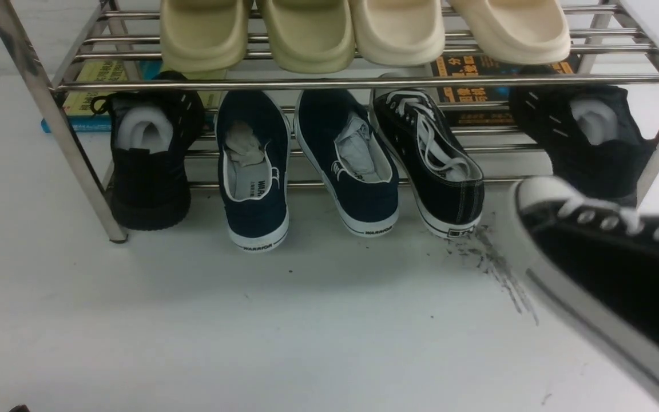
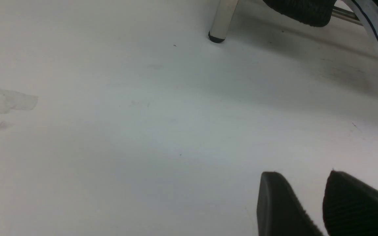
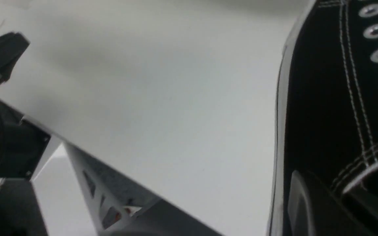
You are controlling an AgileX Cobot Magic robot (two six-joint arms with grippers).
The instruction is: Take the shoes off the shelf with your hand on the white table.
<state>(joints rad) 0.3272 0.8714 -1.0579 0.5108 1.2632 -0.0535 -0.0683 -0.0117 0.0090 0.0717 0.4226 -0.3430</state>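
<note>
Black canvas sneakers [image 1: 610, 274] with white laces, white stitching and metal eyelets are apart from each other. One, the lifted sneaker [image 3: 323, 98], hangs tilted in my right gripper [image 3: 333, 203] over the right front part of the white table [image 1: 249, 332]. Its rounded white rubber toe cap points toward the shelf [image 1: 364, 83]. My jaws are pinched almost together on the shoe's thin canvas wall, with a flat dark finger [image 3: 302, 213] lying against the side near the collar.

The other sneaker [image 1: 429, 166] rests on the lower tier, right of the middle. Its heel juts over the front tube and its white sole hangs above a patch of dark grey scuff streaks [image 1: 501, 269] on the smooth tabletop.

The shelf is made of shiny round steel tubes on slanted legs. On the lower tier two navy WARRIOR shoes [image 1: 255, 171], stuffed with crumpled paper, sit to the left of that sneaker. A black knit sneaker [image 1: 149, 166] stands at each end of the tier. Four thick, rounded foam slides [image 1: 306, 34], pale green and cream, fill the top tier.

My left gripper [image 2: 313, 196] hovers low over bare table near the shelf's left front leg [image 2: 221, 16]. Its ribbed black fingertips [image 2: 274, 203] are slightly apart, a strip of table shows between them, and they hold nothing.
</note>
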